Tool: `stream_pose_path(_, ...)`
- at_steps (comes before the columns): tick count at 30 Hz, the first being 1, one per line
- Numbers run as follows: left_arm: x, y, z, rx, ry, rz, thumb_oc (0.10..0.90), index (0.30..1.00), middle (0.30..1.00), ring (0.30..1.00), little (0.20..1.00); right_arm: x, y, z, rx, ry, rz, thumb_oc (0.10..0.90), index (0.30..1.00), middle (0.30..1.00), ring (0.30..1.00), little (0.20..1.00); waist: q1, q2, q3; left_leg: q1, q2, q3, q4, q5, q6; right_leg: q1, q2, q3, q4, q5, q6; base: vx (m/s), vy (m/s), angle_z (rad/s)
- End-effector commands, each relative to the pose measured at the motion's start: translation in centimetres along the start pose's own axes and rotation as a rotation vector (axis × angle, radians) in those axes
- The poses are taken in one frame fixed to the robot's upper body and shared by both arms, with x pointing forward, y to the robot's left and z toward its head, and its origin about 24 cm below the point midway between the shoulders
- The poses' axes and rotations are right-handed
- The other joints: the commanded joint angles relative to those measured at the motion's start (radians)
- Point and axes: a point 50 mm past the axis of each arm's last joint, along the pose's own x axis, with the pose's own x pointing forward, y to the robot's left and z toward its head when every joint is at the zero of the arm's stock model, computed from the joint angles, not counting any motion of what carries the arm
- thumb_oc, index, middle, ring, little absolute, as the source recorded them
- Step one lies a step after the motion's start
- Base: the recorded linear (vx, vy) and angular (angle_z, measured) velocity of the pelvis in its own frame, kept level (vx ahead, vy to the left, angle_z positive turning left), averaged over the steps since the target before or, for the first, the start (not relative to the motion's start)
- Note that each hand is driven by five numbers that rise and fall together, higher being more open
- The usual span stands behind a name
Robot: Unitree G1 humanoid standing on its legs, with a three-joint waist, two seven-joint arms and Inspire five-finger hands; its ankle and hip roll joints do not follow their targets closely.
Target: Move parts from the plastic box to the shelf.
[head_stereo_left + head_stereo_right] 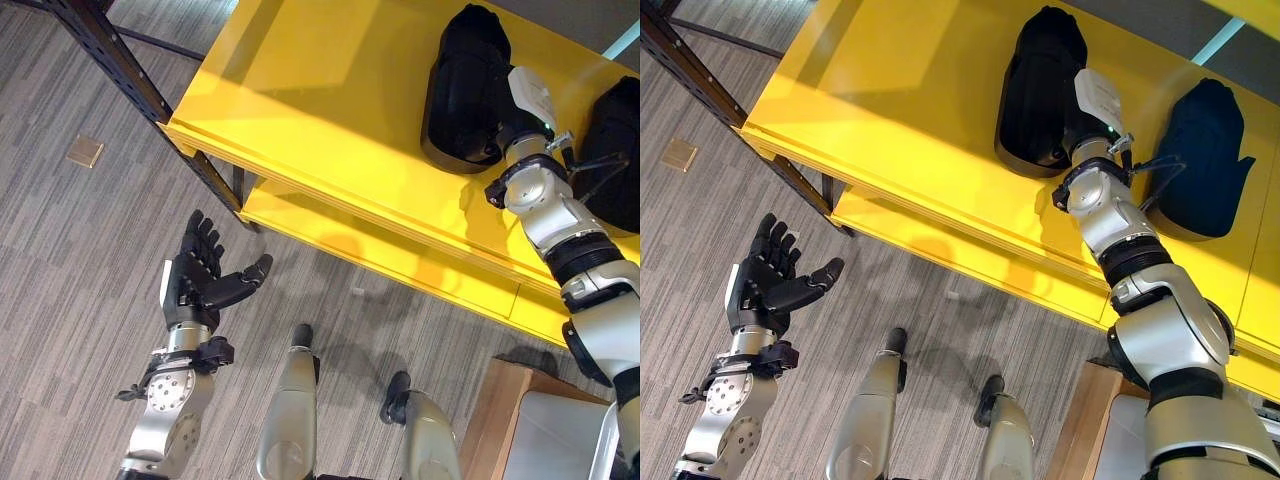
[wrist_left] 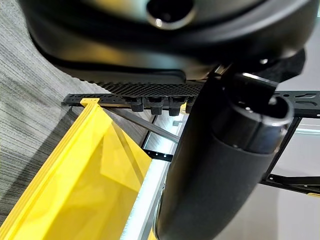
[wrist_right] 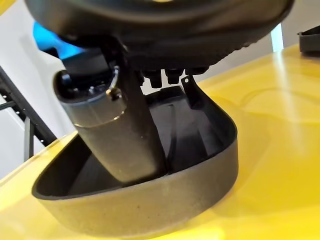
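We see a big yellow shelf with a lower yellow board under it, held up by a dark metal frame that stands on the grey striped floor. On the top board lie two black parts. The nearer black part is shaped like a deep shell, and the other black part lies just beside it, farther to the right. Our right hand is at the near black part, with its white cover showing on top. In the right wrist view its thumb goes down inside the hollow of the part, pressed against the rim, and the part sits flat on the yellow board. The fingers are spread open, so that hand is not gripping it. Our left hand is high over the floor, well apart from the shelf, with its fingers spread wide and straight and nothing in it. A corner of a wooden box shows at the lower right. A small tan square lies on the floor.
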Motion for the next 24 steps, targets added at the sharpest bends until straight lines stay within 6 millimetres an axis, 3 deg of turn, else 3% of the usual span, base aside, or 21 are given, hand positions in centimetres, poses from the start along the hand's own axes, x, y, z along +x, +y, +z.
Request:
stream_pose_path(1, -0.1, -1.3, 5.5, -0.053, -0.287, -0.084, 0.900, 1.000, 1.000, 1.000, 1.000, 1.0, -2.3, 0.2, -0.007, 0.023, -0.078, 0.900, 1.000, 1.000, 1.000, 1.000, 0.007, 0.025, -0.014, 0.033, 0.106, 0.013, -0.042, 0.004, -0.016, 0.050, -0.026, 0.045, 0.010, 0.010, -0.011, 0.00, 0.000, 0.00)
stream_pose_path(24, 0.0, -1.5, 5.3, -0.046, -0.277, -0.087, 0.900, 1.000, 1.000, 1.000, 1.000, 0.4, -0.9, -2.0, 0.036, 0.137, -0.084, 0.900, 1.000, 1.000, 1.000, 1.000, 0.005, 0.028, -0.014, 0.032, 0.102, 0.013, -0.039, 0.003, -0.012, 0.056, -0.025, 0.043, 0.007, 0.013, -0.011, 0.00, 0.000, 0.00)
